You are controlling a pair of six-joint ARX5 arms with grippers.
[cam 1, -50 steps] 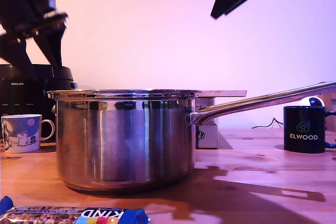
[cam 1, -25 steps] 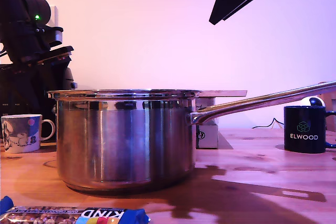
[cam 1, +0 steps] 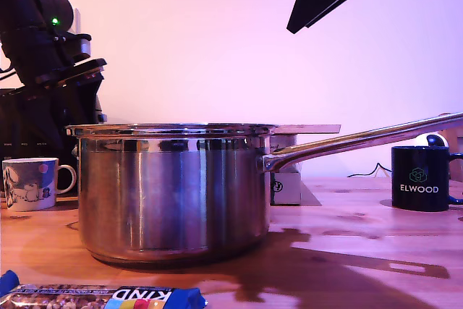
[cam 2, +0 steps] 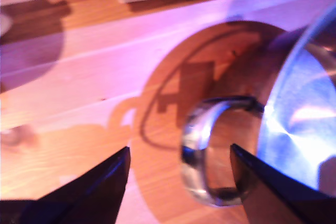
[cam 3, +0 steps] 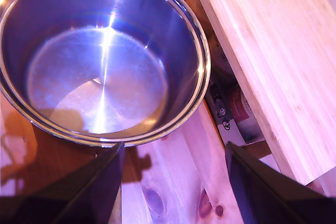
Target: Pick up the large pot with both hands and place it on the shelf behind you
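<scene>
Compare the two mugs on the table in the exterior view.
The pale mug stands at the exterior view's left, whitish with a cartoon print; the dark mug stands at that view's right, near black with "ELWOOD" lettering. The pale mug's handle points toward the pot; the dark mug's handle points away from it. Both stand upright on the wooden tabletop.

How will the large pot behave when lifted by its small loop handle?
The large pot is rigid steel and empty, so likely moderate weight, nothing sloshing. Its polished wall looks slippery; the loop handle should give a surer hold. The long handle juts out one side, so it may tip that way.
</scene>
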